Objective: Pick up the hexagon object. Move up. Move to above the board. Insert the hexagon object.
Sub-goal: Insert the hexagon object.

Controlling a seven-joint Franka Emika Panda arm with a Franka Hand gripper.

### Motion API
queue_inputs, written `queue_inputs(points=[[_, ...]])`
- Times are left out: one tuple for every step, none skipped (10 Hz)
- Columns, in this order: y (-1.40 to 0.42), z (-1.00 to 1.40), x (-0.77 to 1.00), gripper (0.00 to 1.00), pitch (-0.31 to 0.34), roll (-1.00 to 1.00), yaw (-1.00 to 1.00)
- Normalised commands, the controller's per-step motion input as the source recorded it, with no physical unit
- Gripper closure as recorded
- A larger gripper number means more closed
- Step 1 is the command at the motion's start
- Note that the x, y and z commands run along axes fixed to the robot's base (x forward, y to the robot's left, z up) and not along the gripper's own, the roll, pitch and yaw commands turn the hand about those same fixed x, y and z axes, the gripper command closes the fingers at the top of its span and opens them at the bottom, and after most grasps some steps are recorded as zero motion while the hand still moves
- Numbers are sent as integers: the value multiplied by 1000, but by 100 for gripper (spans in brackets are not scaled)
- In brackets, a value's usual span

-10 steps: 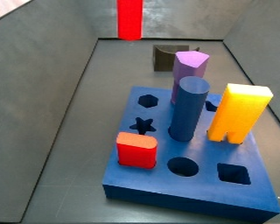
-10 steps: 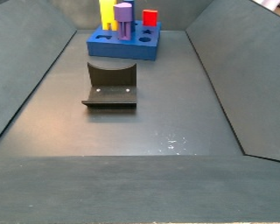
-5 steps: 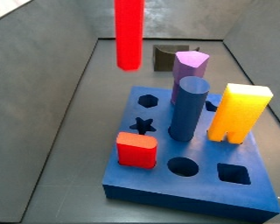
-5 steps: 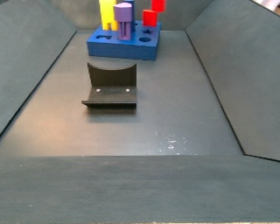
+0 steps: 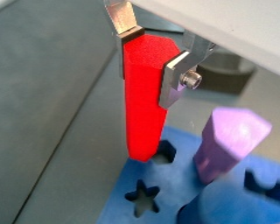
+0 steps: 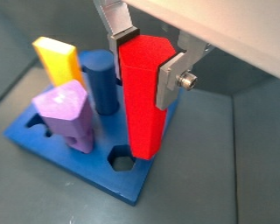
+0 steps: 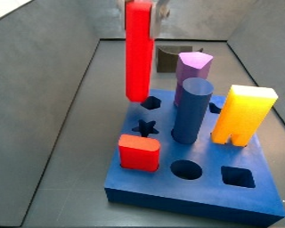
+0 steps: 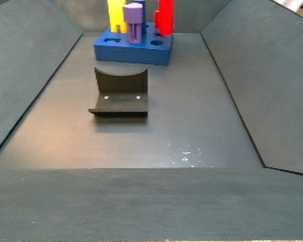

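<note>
The end effector (image 6: 146,59) is holding the hexagon object (image 6: 145,96) near its top, with one silver finger (image 6: 171,82) pressing on each side. In a side view the end effector (image 7: 145,11) is at the top middle of the frame, and the tall red hexagon object (image 7: 138,52) is hanging straight down from it.

The bottom of the hexagon object is hovering just above the board (image 7: 199,185), over the back left corner. In a wrist view the board (image 6: 57,149) is showing a small dark hole (image 6: 122,161) right beside the red bottom end.

The board is holding other pieces. A purple prism (image 7: 192,69) is standing at the back. A dark blue round post (image 7: 191,110) is standing in the middle. A yellow block (image 7: 245,115) is standing at the right. A short red block (image 7: 139,152) is sitting at the front left. A star hole (image 7: 145,127), a round hole (image 7: 187,168) and a square hole (image 7: 237,176) are staying open.

In a side view the fixture (image 8: 120,92) is standing on the desk (image 8: 154,142) in front of the board (image 8: 132,50).
</note>
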Motion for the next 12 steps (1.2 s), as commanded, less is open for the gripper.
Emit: queue_inputs(points=[[0,-243,0,100,19,0,-994],[0,-77,51,100,10,0,-926],[0,-60,369,100,23,0,-626],[6,-43,426,100,33,13,-197],[0,-129,406,100,0,23,0],[0,-123,717,100,17,94,-223],[0,-26,140,100,0,0,-897],[0,-40,0,100,0,0,-1000],[0,-100,0,100,0,0,-1000],[80,0,0,100,61,46,-834],[220,0,0,100,89,51,-677],[223,-14,11,100,81,13,-691]])
